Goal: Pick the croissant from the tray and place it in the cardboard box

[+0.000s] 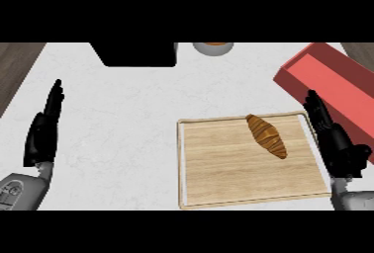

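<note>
Your right hand [337, 143] is open beside the croissant [266, 135]; a flat approach may shove it across the tray [219, 168].

I see a white marbled counter [131, 113] with dark wood floor showing past its far corners. Directly on it: wooden tray [219, 168] at near right, red box [332, 79] at far right just beyond the tray, black block [139, 53] at the far edge, and beside that a small round bowl [213, 48].
</note>
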Controlling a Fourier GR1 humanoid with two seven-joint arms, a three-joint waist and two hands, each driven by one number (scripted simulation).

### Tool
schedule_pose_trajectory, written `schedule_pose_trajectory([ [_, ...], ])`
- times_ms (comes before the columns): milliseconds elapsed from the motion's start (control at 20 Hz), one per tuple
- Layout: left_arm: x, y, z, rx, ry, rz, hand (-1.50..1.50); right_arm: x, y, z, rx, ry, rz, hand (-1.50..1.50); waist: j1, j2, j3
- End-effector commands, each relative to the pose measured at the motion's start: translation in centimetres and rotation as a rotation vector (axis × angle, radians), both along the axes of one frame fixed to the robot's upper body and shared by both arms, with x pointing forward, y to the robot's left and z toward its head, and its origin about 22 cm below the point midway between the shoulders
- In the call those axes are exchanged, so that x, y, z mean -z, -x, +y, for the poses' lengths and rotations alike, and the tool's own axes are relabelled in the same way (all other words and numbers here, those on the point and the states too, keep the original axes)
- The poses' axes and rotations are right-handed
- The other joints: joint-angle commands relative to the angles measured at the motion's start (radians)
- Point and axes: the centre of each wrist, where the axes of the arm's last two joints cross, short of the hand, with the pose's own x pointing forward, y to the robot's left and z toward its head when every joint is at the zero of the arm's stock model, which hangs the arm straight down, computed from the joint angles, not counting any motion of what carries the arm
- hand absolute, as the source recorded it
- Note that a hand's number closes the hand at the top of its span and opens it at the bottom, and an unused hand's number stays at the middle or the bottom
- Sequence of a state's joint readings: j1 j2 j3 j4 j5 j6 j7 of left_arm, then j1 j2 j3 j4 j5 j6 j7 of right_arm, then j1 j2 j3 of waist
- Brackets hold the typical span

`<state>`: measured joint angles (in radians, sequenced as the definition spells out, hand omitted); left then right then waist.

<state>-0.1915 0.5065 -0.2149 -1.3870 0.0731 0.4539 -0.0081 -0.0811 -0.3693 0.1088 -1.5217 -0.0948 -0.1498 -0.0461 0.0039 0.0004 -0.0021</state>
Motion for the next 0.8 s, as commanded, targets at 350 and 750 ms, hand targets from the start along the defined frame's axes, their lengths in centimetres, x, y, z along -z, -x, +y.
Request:
schedule_pose_trajectory([
  [350, 4.4, 2.1, -2.1, -0.031, 0.294, 0.179, 0.0, -6.6, -1.9, -7.3, -0.09, 0.677, -0.203, 1.5, -0.006, 0.007, -0.006],
  [750, 6.2, 2.3, -1.2, -0.037, 0.348, 0.188, 0.0, -2.9, -0.2, -8.4, 0.008, 0.558, -0.295, -1.5, -0.008, 0.0, 0.001],
])
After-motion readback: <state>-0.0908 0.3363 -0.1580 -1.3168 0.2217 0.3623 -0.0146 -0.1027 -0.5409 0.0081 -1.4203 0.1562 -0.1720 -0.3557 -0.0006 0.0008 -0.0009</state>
